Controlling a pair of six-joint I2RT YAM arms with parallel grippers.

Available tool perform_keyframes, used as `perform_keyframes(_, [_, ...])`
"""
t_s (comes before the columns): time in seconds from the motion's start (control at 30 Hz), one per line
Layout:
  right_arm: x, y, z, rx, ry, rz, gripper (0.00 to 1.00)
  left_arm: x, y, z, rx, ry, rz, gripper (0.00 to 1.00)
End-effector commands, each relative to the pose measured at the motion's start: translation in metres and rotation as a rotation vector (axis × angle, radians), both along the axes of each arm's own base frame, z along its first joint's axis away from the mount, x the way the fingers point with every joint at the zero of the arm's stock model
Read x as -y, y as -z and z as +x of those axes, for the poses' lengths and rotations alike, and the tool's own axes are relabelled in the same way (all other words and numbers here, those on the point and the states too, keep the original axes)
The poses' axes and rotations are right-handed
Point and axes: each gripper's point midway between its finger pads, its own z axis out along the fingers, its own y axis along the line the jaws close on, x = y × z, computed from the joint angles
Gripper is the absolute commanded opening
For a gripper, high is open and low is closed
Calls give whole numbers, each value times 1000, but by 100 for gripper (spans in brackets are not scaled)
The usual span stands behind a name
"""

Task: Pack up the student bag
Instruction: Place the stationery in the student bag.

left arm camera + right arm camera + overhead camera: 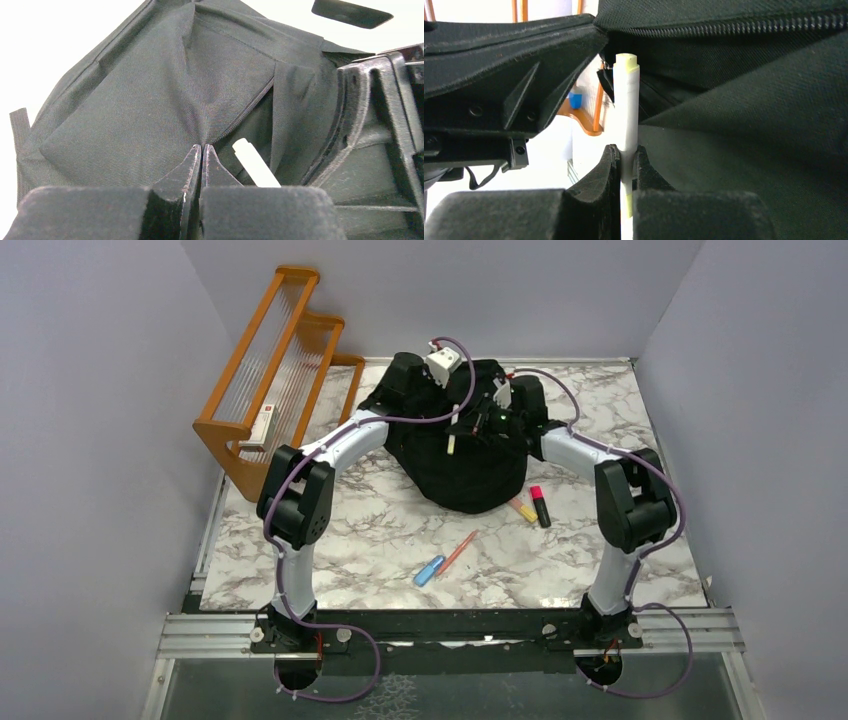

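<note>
Your right fingers (pixel 606 170) clamp the white highlighter (pixel 626 110); left fingers (pixel 190 165) pinch the student bag (pixel 150 100). Feed it straight into the opening beyond them.

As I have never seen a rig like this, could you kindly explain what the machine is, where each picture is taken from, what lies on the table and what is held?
The machine is two robot arms, a left arm and a right arm, bolted at the near edge of a marble-patterned table. One picture looks down from above and behind them; the other two come from a camera on each wrist. The left fingers are shut, apparently pinching the large soft black fabric student bag near its zip. The right fingers are shut on a slim white pen with a pale yellow cap. Loose on the table lie a blue marker, a thin orange pen, a pink-and-black highlighter and a yellow-orange marker. An orange wooden rack stands at the far left.
</note>
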Motion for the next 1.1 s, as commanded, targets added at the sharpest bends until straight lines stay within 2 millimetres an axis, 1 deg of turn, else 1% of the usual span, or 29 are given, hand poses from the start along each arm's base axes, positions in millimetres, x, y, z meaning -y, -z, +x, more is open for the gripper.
perform_keyframes(0.0, [-9,-14,14,2,-8,72,1,6,-52,-8,96,38,-82,0])
perform_keyframes(0.1, [-13,-10,19,-24,-12,93,1,7,-54,-9,99,41,-84,0])
perform_keyframes(0.23, [-17,-7,19,-56,-27,111,1,8,-55,-10,97,42,-93,0])
perform_keyframes(0.43, [-14,-1,22,-73,-3,105,1,12,-56,-12,94,52,-99,0])
perform_keyframes(0.53, [-9,-3,30,-66,29,117,1,14,-55,-14,94,58,-95,0])
perform_keyframes(0.8, [2,-4,64,-61,182,136,1,17,-54,-20,95,67,-82,0])
perform_keyframes(0.97, [5,-1,80,-66,255,167,1,18,-56,-23,103,74,-75,0])
perform_keyframes(1.07, [8,3,87,-77,308,194,1,20,-57,-25,111,78,-64,0])
